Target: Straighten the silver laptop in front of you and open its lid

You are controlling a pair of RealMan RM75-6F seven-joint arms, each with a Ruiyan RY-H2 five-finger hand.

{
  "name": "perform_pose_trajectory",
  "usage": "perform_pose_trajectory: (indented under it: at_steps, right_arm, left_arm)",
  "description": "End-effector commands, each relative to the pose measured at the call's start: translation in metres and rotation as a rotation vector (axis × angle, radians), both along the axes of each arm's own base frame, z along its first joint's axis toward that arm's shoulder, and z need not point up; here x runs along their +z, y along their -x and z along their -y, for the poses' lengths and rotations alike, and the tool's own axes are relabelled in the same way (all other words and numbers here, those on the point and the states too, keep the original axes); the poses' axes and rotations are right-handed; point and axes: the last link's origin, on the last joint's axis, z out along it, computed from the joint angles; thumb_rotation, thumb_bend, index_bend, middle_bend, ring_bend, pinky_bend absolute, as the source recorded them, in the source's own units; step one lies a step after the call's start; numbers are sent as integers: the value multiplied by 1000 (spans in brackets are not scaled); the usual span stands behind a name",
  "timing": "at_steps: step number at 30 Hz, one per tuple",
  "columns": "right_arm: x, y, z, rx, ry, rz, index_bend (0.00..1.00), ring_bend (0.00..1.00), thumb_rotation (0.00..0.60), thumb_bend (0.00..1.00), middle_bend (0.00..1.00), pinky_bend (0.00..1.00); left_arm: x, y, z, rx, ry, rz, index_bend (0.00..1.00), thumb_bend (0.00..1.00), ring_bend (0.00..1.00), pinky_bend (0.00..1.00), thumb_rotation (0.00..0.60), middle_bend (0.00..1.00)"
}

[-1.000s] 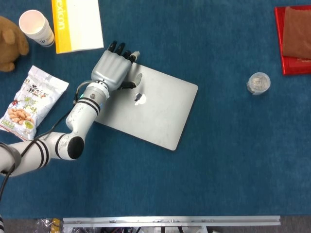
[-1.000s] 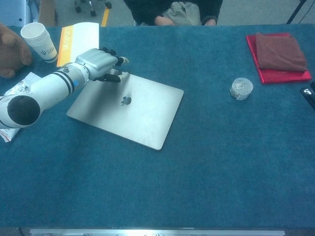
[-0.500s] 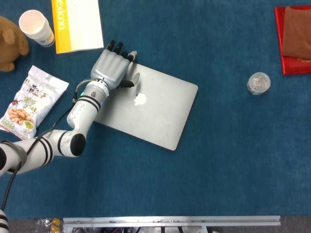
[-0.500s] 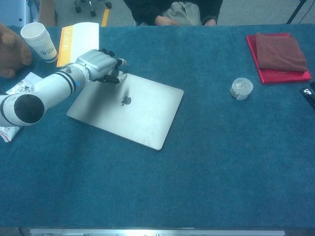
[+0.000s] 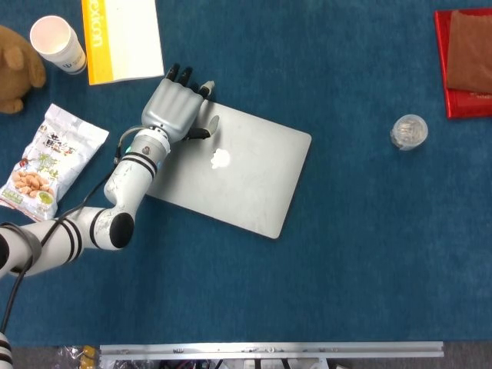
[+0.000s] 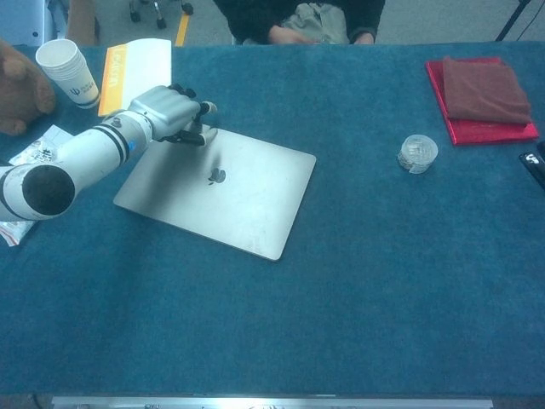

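The silver laptop [image 5: 238, 173] [image 6: 230, 192] lies shut and skewed on the blue table, its logo facing up. My left hand [image 5: 175, 108] [image 6: 170, 112] rests on the laptop's far left corner, fingers curled over the back edge and thumb lying on the lid. Its white arm [image 5: 115, 196] stretches across the laptop's left side. My right hand shows in neither view.
A paper cup [image 5: 57, 44], a yellow and white booklet [image 5: 121, 37], a brown plush toy [image 5: 15, 68] and a snack bag [image 5: 44, 157] sit at the left. A clear round container [image 5: 408, 131] and a red tray with a brown cloth [image 5: 464, 58] lie at the right.
My left hand has shifted slightly left and away, and the laptop has slid a little left with it.
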Motion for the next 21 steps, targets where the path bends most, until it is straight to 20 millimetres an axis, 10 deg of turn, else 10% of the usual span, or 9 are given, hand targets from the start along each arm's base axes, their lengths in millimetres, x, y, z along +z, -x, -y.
perform_pose_trajectory:
  at_steps: [1, 21]
  right_arm:
    - [0, 0, 0, 0, 1, 0, 90, 51, 600, 286, 81, 151]
    - [-2, -6, -4, 24, -5, 9, 88, 51, 600, 286, 81, 151]
  left_arm:
    - [2, 2, 0, 4, -5, 0, 70, 398, 0, 0, 0, 270]
    - [19, 25, 17, 47, -15, -21, 62, 398, 0, 0, 0, 277]
